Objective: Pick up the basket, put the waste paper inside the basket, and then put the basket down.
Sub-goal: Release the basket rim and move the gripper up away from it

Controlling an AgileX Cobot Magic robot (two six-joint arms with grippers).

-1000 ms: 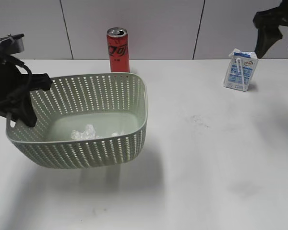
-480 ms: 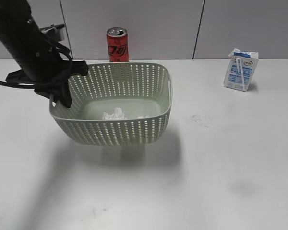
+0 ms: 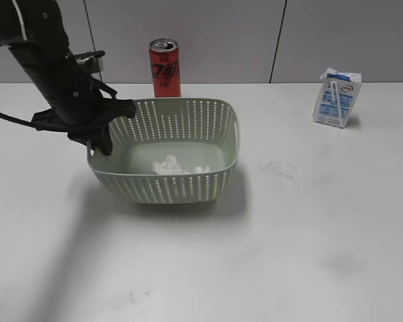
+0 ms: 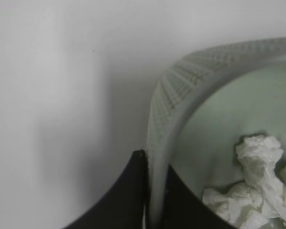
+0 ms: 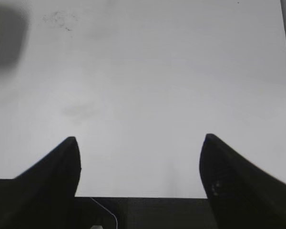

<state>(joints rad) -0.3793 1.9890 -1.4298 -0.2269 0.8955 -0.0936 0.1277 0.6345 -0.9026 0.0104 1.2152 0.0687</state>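
The pale green basket (image 3: 181, 184) is held just above the white table, left of centre. My left gripper (image 3: 105, 142) is shut on its left wall, one finger inside and one outside. In the left wrist view the gripper (image 4: 155, 164) pinches the basket wall (image 4: 181, 81). Crumpled white waste paper (image 3: 174, 166) lies on the basket floor, and it also shows in the left wrist view (image 4: 250, 186). My right gripper (image 5: 139, 143) is open and empty over bare table; it is out of the exterior view.
A red can (image 3: 164, 68) stands behind the basket at the wall. A blue-and-white milk carton (image 3: 338, 98) stands at the back right. The table's front edge (image 5: 143, 197) shows below my right gripper.
My left gripper has carried the basket to the right and down; it is now just above the table. The right arm has left the exterior view.
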